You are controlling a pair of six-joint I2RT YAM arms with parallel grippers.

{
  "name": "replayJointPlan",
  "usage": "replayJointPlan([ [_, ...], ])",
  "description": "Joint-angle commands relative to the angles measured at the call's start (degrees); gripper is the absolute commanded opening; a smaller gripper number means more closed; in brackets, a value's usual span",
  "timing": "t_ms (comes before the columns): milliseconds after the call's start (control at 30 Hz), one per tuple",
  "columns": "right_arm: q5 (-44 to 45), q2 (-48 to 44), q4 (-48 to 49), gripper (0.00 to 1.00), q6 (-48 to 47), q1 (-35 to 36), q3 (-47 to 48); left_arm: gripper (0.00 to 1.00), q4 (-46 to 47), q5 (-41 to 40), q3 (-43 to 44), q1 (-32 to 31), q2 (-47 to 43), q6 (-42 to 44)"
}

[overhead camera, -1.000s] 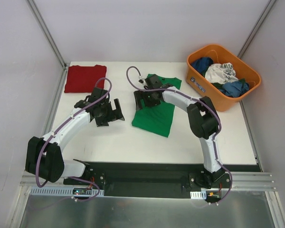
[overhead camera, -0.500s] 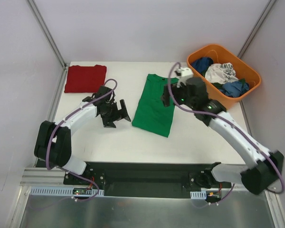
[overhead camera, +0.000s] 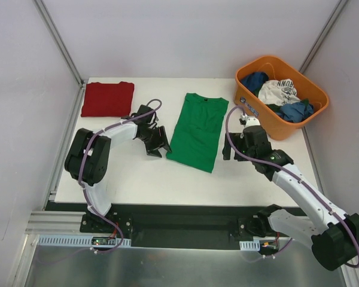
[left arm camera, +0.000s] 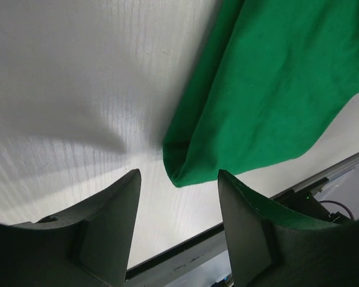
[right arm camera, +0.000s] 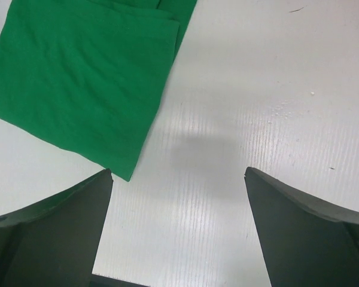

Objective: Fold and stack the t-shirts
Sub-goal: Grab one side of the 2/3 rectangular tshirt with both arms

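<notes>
The green shirt [overhead camera: 197, 131] lies lengthwise mid-table. The red shirt [overhead camera: 107, 98] sits folded at the far-left corner. The left gripper [left arm camera: 178, 175], fingers apart, straddles the green's near-left corner. The layers there are hard to make out, so a pinch may catch only one and unfold it. The right gripper [right arm camera: 178, 172] hangs wide, empty.

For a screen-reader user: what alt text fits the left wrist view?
A folded corner of the green t-shirt lies on the white table, right at the gap between the left end effector's two dark, parted fingers.
</notes>
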Motion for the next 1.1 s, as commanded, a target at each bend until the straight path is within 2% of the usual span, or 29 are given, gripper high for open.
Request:
replayJointPlan([
  [0,-0.99,-2.41,-0.09,0.97,3.49,-0.78,-0.8,0.52,0.16,1.31,1.08,-1.64,1.67,-0.08],
  [33,-1.61,-1.89,0.0,0.97,4.11,-0.87,-1.07,0.44,0.16,1.22,0.9,-1.64,2.46,-0.34],
  [100,-4.49,-0.57,0.52,0.97,5.16,-1.14,-1.68,0.36,0.16,0.7,0.64,-1.64,3.26,-0.6],
  [167,-6.79,0.75,1.49,0.97,5.25,-1.22,-2.04,0.23,0.25,0.35,0.81,-1.64,4.31,-0.78],
  [200,-11.24,2.67,2.1,0.97,3.77,-1.14,-2.3,0.2,0.25,0.0,1.16,-1.64,4.66,-0.69],
  [267,-14.69,5.14,2.55,0.98,3.23,-1.14,-1.86,0.11,0.34,-0.1,1.6,-1.64,5.63,-0.6],
  [300,-18.1,7.67,3.07,0.97,2.8,-1.14,-1.86,0.1,0.34,-0.01,2.22,-1.73,6.07,-0.52],
  [400,-22.08,12.07,5.27,0.95,1.74,-0.96,-2.65,0.0,0.34,0.17,3.01,-1.73,6.51,-0.08],
  [667,-20.96,20.26,6.94,0.9,0.69,4.21,-0.64,0.0,0.6,-0.71,1.26,-1.99,5.81,0.36],
  [867,-19.81,28.08,8.35,0.7,0.95,6.86,0.86,0.0,1.13,-1.5,-0.15,-1.99,4.58,0.36],
  [1033,-18.93,30.64,10.37,0.58,0.86,7.12,1.74,0.0,1.48,-1.85,-1.03,-1.99,4.14,0.19],
  [1067,-18.93,31.51,10.37,0.52,0.86,7.21,1.92,0.0,1.57,-1.77,-1.2,-1.99,4.05,0.1],
])
